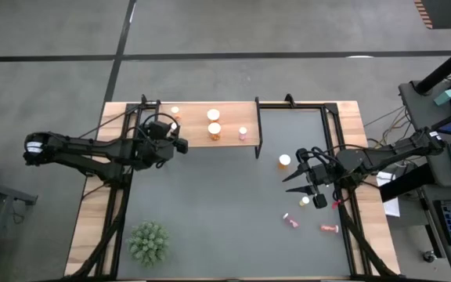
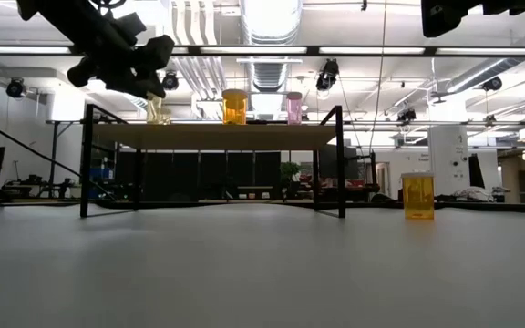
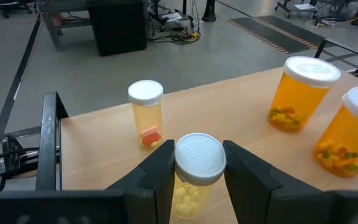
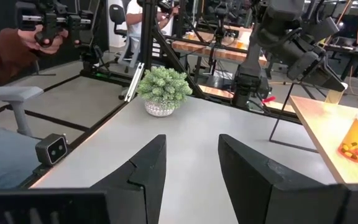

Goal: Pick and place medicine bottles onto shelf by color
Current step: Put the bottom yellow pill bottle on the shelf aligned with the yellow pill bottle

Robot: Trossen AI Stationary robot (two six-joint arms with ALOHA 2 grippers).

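My left claw point(image 3: 199, 180) grips a yellow bottle point(image 3: 194, 171) over the shelf point(image 3: 229, 115); released tilted, I think it topples into the bottle just ahead point(image 3: 146, 113). My right claw point(image 4: 188, 165) waits open.

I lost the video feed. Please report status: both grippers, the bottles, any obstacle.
Left gripper shut on yellow bottle over shelf. Right gripper open, empty, above table. Four bottles on shelf, others on table. No obstacle visible.

The dark left arm reaches in from the table's left side, its two-finger left hand point(image 1: 172, 138) raised and clamped around a small white-capped yellow medicine bottle point(image 3: 191, 176). The dark right arm extends from the right side, its right hand point(image 1: 296, 178) hanging with fingers spread and holding nothing.
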